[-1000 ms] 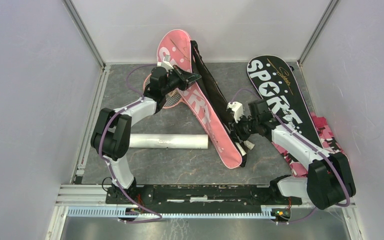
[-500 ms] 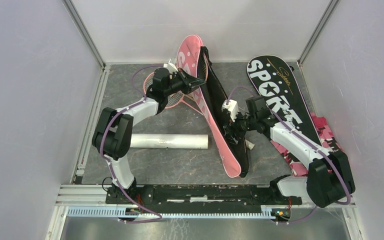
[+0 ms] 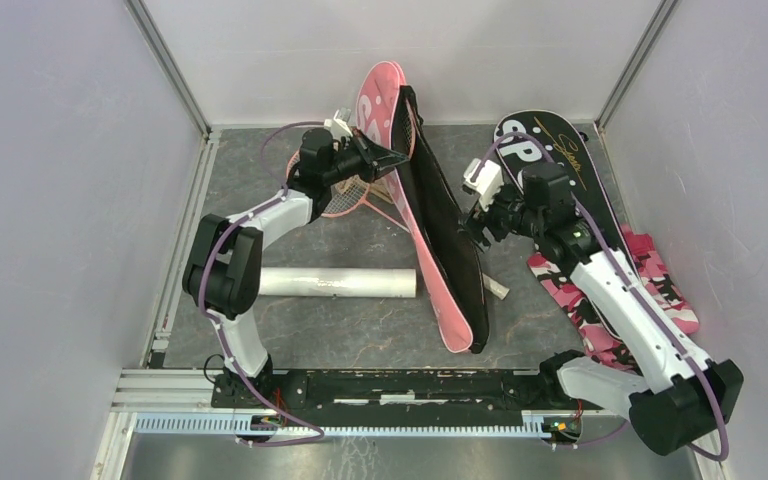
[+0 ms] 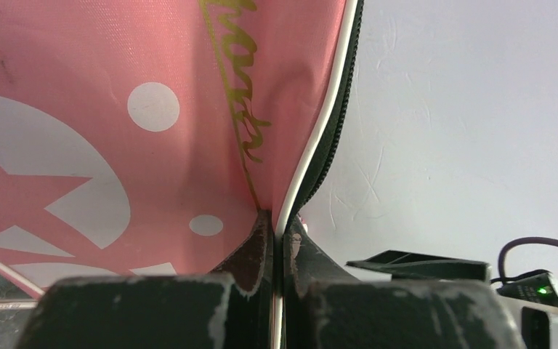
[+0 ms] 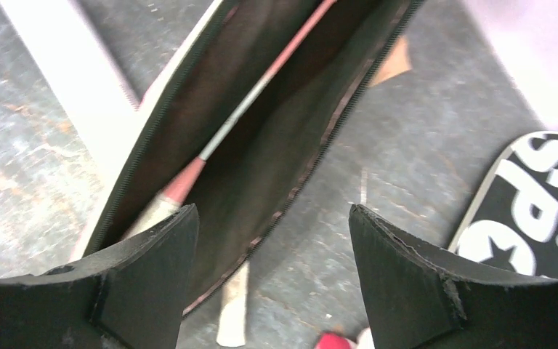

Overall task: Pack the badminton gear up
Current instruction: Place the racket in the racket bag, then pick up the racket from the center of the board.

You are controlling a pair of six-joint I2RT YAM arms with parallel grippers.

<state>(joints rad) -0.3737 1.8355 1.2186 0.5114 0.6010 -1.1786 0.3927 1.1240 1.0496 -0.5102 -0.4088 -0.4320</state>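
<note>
The pink "SPORT" cover [image 3: 385,105] stands on its long edge, its black inner side [image 3: 445,230] facing right. My left gripper [image 3: 392,160] is shut on its piped upper rim [image 4: 312,156], pinched at the fingertips [image 4: 280,225]. A racket's pink shaft [image 5: 261,80] and pale grip lie inside the gaping cover [image 5: 261,145]. My right gripper [image 3: 477,228] hangs open just right of the cover, nothing between its fingers [image 5: 272,247]. Another pink racket head [image 3: 345,200] lies under the left arm. The white tube [image 3: 338,283] lies on the floor. The black "SPORT" cover [image 3: 560,165] lies at the right.
Pink camouflage cloth [image 3: 645,290] lies under the right arm beside the black cover [image 5: 545,211]. A pale handle end [image 3: 497,289] pokes out on the floor by the pink cover's lower part. White walls close in the far side and both flanks.
The left gripper kept the pink cover up on its edge. The right gripper opened, let go of the racket's grip inside the cover and drew back toward the far right.
</note>
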